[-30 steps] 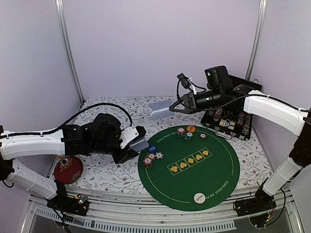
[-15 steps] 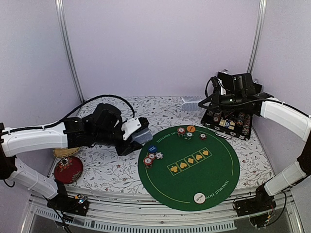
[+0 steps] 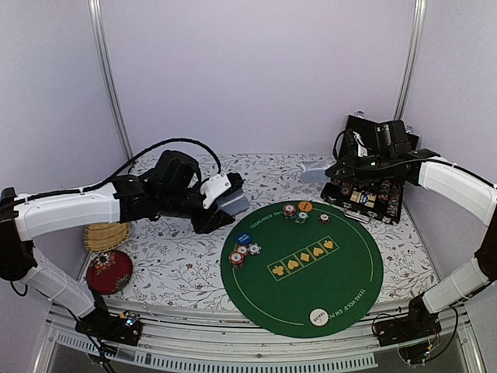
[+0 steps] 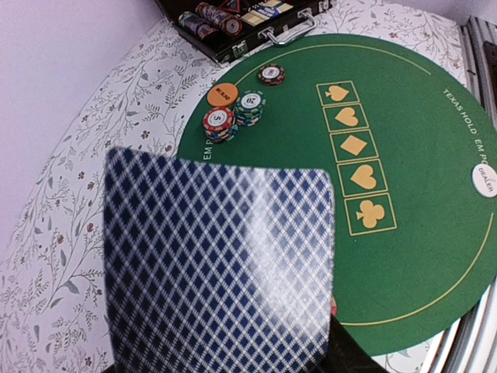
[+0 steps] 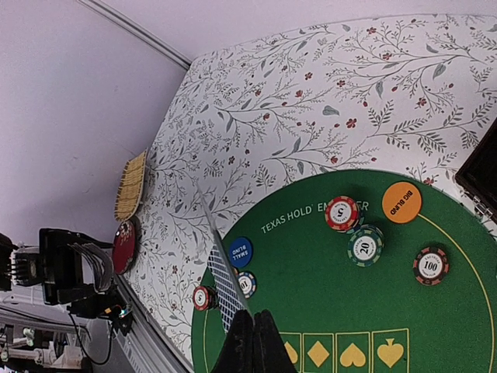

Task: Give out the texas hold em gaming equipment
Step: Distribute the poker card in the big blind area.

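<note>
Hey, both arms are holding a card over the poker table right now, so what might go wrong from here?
1. The right gripper pinches its edge-on card by one end only, so it may twist or slip out.
2. The blue-backed card in the left gripper blocks much of that wrist view; lowering could knock the chip stacks by the blue button.
3. The right arm hangs close to the chip case and might bump it.

Robotics lab booth, clearly: plain lilac panel walls (image 3: 256, 70), bare aluminium frame posts (image 3: 111, 85), floral-patterned white tabletop (image 3: 178, 264) on metal rails (image 3: 233, 356).
</note>
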Controlling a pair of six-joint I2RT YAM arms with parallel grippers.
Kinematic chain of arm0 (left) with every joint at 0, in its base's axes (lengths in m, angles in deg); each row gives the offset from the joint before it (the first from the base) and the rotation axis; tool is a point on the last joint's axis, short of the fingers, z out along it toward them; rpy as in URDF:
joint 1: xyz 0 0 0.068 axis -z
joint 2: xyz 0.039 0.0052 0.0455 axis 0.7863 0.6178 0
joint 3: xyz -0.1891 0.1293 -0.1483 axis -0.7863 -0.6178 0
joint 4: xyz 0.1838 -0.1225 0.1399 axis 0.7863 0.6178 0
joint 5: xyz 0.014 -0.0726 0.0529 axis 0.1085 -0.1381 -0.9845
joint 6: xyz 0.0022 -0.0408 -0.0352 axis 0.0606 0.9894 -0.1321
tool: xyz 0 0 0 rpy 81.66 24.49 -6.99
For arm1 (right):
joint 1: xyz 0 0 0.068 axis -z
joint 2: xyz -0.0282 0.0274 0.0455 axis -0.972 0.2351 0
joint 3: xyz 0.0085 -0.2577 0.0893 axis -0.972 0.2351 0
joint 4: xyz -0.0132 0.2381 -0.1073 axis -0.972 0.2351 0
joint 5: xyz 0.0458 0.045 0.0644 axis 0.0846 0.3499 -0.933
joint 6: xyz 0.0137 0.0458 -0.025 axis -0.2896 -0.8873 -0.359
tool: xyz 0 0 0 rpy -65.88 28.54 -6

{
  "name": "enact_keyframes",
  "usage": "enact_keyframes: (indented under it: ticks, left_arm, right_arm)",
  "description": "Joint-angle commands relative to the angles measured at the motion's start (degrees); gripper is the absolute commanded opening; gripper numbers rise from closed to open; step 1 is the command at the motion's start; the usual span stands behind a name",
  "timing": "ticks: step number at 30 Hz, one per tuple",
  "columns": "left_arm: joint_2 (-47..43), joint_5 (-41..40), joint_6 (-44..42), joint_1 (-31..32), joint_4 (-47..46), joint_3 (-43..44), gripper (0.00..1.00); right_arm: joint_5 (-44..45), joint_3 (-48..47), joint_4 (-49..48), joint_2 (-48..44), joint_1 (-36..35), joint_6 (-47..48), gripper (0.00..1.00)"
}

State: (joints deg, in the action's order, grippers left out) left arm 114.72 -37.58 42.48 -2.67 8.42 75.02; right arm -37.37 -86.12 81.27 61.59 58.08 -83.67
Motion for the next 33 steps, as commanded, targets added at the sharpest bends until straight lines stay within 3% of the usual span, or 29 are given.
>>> enact_keyframes:
  ticks: [1,22,33]
  left_arm:
    - [0.23,1.73,-0.37,-1.52,-3.16,1.45,0.51]
    - [-0.05,2.87,-0.02,-2.90,-4.38,-1.51,0.51]
    - [0.20,2.80,-0.07,-3.05,-4.20,-1.35,0.51]
  right_arm:
    - [1.25,0.23,2.02,-0.67,0.11,1.30,0.02]
    - [-0.68,0.95,5.70,1.28,0.05,2.77,0.02]
    - [-1.20,1.04,10.49,2.38,-3.48,5.33,0.02]
